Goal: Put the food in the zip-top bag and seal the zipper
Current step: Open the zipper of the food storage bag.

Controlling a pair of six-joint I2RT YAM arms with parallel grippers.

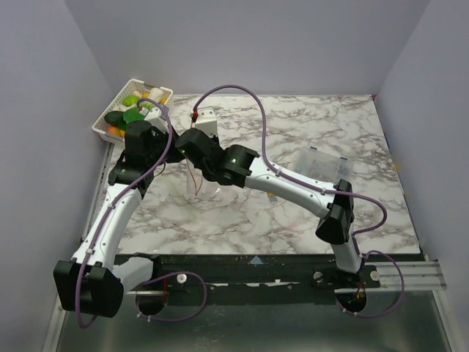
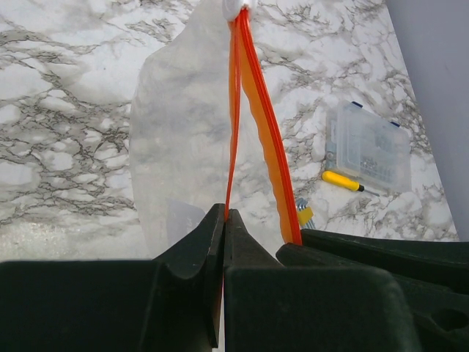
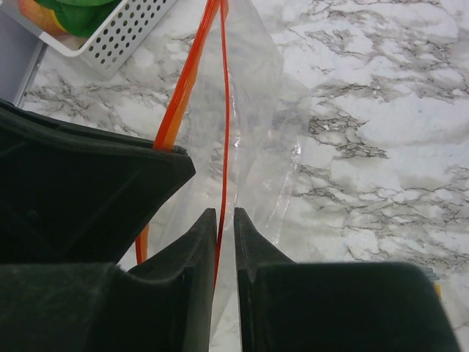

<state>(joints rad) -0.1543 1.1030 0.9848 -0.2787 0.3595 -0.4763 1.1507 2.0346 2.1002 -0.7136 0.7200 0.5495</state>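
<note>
The zip-top bag [image 2: 183, 125] hangs clear and floppy above the marble table, between my two grippers. Its mouth stands slightly apart, the two orange-red sides of the zipper [image 2: 253, 81] meeting at the far end. My left gripper [image 2: 224, 213] is shut on one side of the zipper. My right gripper [image 3: 226, 213] has the other zipper [image 3: 223, 147] side between its fingers, which stand a narrow gap apart; the strip touches only the left finger. The food [image 1: 132, 103] lies in the white basket [image 1: 102, 126] at the back left, green and yellow pieces showing.
A rigid clear compartment box [image 1: 322, 163] and a yellow screwdriver [image 2: 341, 180] lie on the right of the table. A white block [image 1: 207, 117] is part of my right arm's wrist. The basket [image 3: 124, 37] is close to the left of the bag.
</note>
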